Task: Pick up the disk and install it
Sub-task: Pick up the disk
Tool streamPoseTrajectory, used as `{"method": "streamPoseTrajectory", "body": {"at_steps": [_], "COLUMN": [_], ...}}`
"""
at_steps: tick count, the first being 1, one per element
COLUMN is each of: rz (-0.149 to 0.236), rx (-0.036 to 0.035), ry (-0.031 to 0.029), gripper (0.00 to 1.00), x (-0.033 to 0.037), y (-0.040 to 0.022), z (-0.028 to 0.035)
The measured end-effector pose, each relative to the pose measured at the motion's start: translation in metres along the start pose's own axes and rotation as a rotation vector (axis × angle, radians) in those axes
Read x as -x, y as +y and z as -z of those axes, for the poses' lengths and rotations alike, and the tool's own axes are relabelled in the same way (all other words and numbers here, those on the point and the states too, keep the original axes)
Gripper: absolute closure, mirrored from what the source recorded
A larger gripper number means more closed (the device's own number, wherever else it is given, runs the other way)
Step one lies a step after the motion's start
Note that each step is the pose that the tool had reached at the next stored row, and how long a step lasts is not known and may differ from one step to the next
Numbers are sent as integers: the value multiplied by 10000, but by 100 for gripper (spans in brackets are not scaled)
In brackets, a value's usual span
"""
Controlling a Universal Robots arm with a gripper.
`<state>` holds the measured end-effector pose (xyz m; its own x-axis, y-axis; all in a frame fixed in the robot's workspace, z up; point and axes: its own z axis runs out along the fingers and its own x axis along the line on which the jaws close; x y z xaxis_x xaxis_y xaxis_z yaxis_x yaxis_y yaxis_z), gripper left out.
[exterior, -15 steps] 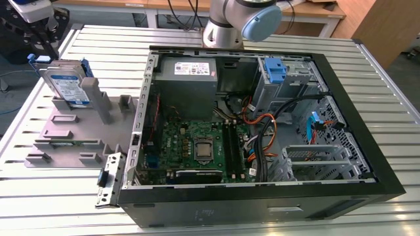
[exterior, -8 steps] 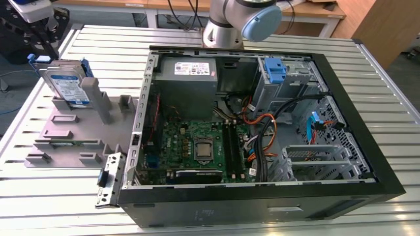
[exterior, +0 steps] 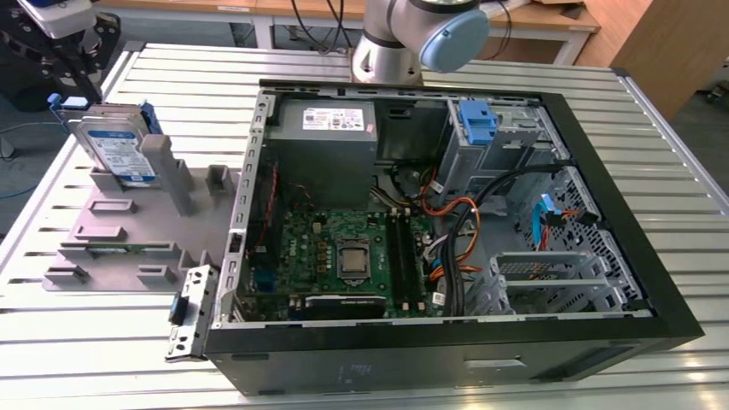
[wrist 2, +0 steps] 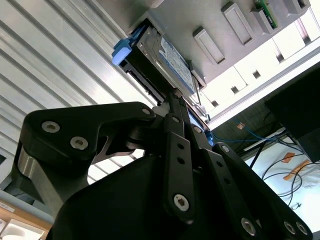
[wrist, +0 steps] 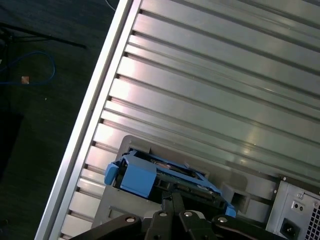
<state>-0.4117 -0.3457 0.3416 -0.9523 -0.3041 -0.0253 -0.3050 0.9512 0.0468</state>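
Arm (exterior: 385, 53) at 12 o'clock in the exterior view: silver-grey metal tube, smooth rounded joint housing, light blue round cap (exterior: 453, 38) on the joint's 3 o'clock side. At 10 o'clock, up in the corner, white wrist housing (exterior: 55, 12) with a bit of blue trim, black hardware hanging under it. Gripper (wrist 2: 172, 100) in both wrist views (wrist: 172, 197): matte black all over, chunky rounded body, flat linkage bars (wrist 2: 177, 155) with rounded ends, overlapping one another. Silver round screw heads (wrist 2: 50, 127) at the pivots, some with hex sockets: two on the broad outer link, single ones spaced along the narrow bars. Edges bevelled, surfaces slightly glossy where light hits.
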Motion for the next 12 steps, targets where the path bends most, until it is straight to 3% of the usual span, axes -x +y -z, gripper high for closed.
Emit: {"method": "streamPoseTrajectory", "body": {"at_steps": [12], "rz": [113], "rx": [3], "ry": [6], "gripper": [89], "x": [0], "y": [0], "z": [0]}}
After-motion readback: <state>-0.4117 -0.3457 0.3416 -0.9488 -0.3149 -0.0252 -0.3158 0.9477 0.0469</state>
